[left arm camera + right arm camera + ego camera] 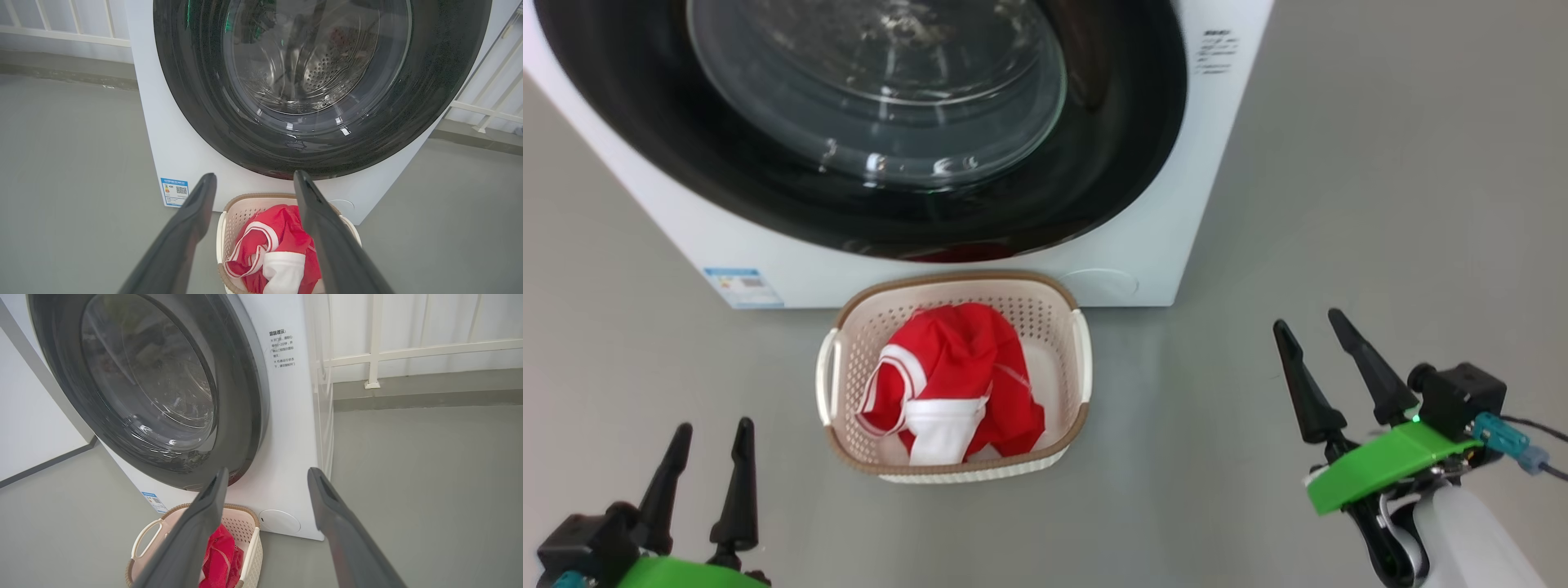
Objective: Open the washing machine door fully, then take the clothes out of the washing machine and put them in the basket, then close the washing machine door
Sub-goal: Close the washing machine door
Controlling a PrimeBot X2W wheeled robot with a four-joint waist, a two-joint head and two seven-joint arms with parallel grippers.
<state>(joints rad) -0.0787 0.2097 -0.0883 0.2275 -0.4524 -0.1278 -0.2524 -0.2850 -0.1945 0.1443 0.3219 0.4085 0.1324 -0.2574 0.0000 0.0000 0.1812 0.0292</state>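
Standing on the grey floor [1380, 204] just before the washing machine [1160, 229], the basket [1045, 327] holds the clothes [964, 359]. They are a crumpled bundle of red fabric with white trim and a white panel. The basket is close to the white front of the machine, below the lowest part of the washing machine door [1111, 163]. Whether it touches the front, I cannot tell. The door lies flat against the front, so it looks closed, and its wide black rim shines. Through the bulging glass, the left wrist view shows the perforated steel drum [327, 69]. A small blue label sticker [743, 287] sits on the lower corner of the front, at the robot's left.

The left hand [712, 426] is at the lower left of the head view, well apart from the basket. Its two dark fingers are spread and there is nothing between them. The right hand [1308, 320] is at the lower right, also away from the basket and somewhat higher in that view. Its fingers stand apart too and carry nothing. In both wrist views the fingers point toward the machine, and the basket with the red cloth shows low between or behind them. A white railing [376, 355] runs along the wall beside the machine.
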